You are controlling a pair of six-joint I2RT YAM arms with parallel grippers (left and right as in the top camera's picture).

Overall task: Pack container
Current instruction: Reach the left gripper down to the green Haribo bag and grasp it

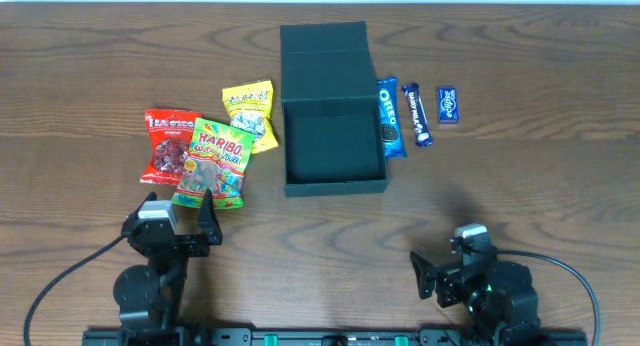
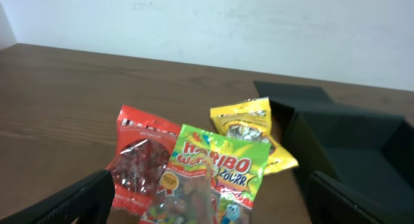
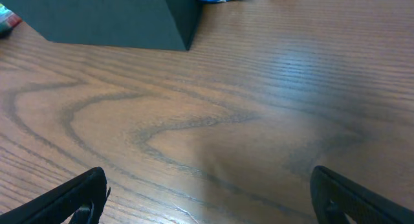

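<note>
The container [image 1: 333,146] sat open mid-table, packets [image 1: 389,118] close on both sides, bare table [image 1: 330,236] in front. Left gripper [image 1: 180,208] hung wide and empty at the near edge of the Haribo bag [image 1: 212,161]. Right gripper [image 1: 445,258], equally spread, held nothing, low over bare wood.

From overhead we looked straight down on the whole table [image 1: 560,186]. Our left wrist camera sat low and faced forward, over the green Haribo bag [image 2: 213,172] toward the container [image 2: 349,140]. Our right wrist camera hung nearer the wood, and shared the container's front wall with the overhead view.
</note>
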